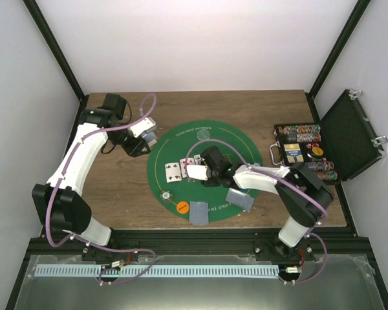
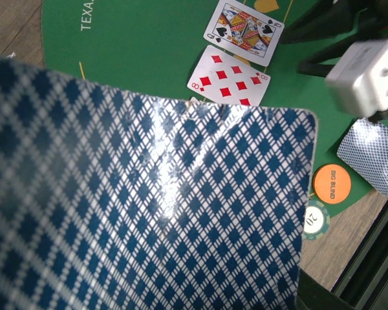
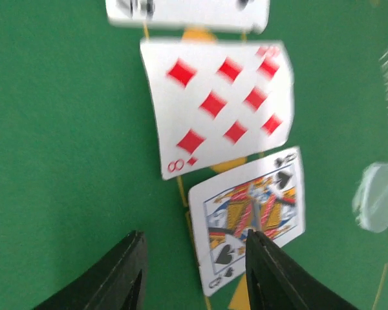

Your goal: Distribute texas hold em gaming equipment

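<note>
My left gripper (image 1: 146, 132) sits at the mat's left edge, shut on grey-blue patterned playing cards (image 2: 142, 206) whose back fills the left wrist view and hides the fingers. The eight of diamonds (image 1: 173, 170) (image 3: 223, 103) and the queen of spades (image 3: 252, 216) (image 2: 244, 31) lie face up on the green mat (image 1: 181, 145). My right gripper (image 3: 194, 236) (image 1: 193, 170) is open and empty, low over the mat, its right finger (image 3: 271, 271) over the queen's near end. Two face-down cards (image 1: 198, 212) (image 1: 240, 199), an orange disc (image 1: 183, 207), a small chip (image 1: 164, 195) and a clear disc (image 1: 204, 135) lie on the mat.
An open black case (image 1: 349, 132) with rows of chips (image 1: 301, 134) stands at the right of the wooden table. Another face-up card (image 3: 187, 13) shows at the top edge of the right wrist view. The orange disc reads BIG BLIND (image 2: 331, 183); the chip reads 20 (image 2: 315, 219).
</note>
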